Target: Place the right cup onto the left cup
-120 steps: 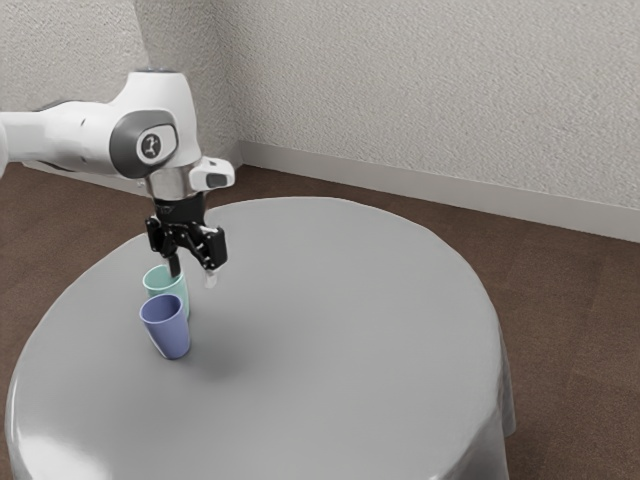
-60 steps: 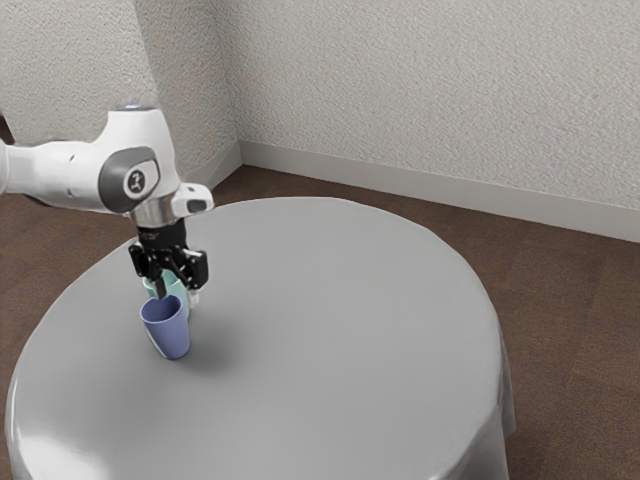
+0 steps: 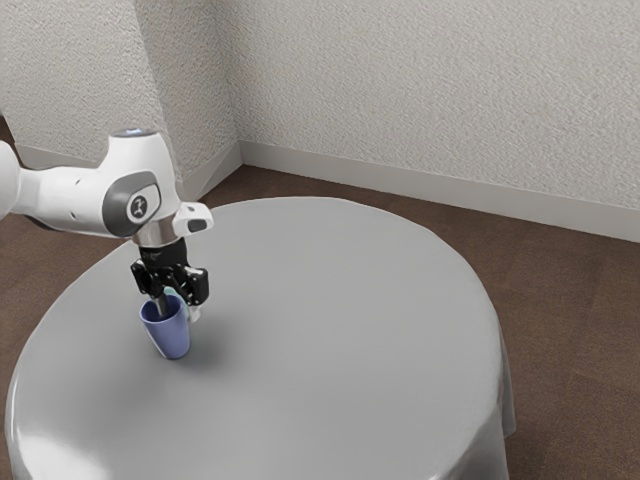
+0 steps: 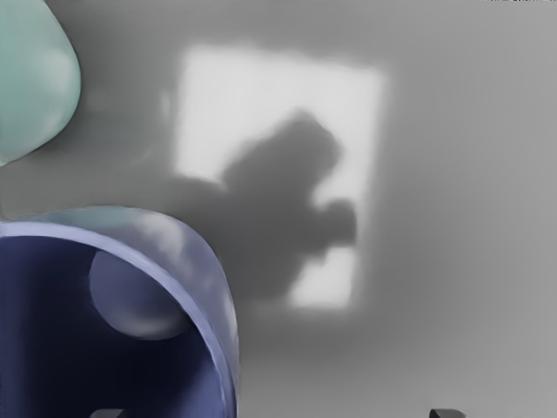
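Right at the mouth of the blue cup (image 3: 174, 338), the black gripper (image 3: 179, 314) points down with its fingers wide apart: one is at the cup's opening, the other outside its wall, on the exterior view's right, with nothing pinched between them. The blue cup stands upright on the round grey table (image 3: 340, 330). Behind it in the exterior view, mostly hidden, is the green cup (image 4: 33, 83); the wrist view shows a strip of tabletop separating the two, so room between their walls is tight. From the blue cup, the tabletop runs a long way to its rim on the exterior view's right, and a shorter way to the left rim. Just beside the cup, a bright patch (image 4: 218, 96) lies on the table, partly covered by a dark shadow (image 4: 278, 200).
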`<act>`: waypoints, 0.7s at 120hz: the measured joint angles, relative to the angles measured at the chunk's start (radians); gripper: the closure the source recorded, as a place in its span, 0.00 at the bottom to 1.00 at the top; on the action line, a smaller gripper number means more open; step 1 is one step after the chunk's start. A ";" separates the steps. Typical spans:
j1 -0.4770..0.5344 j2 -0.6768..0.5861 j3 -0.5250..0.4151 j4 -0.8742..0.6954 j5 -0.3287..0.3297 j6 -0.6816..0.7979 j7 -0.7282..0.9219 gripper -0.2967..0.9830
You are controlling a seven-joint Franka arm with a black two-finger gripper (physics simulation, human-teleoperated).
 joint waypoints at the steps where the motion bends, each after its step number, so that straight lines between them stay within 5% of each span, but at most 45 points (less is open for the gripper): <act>1: 0.001 0.001 0.001 0.000 0.000 0.001 0.000 0.43; 84: 0.000 0.030 0.019 0.000 -0.001 0.018 -0.003 0.81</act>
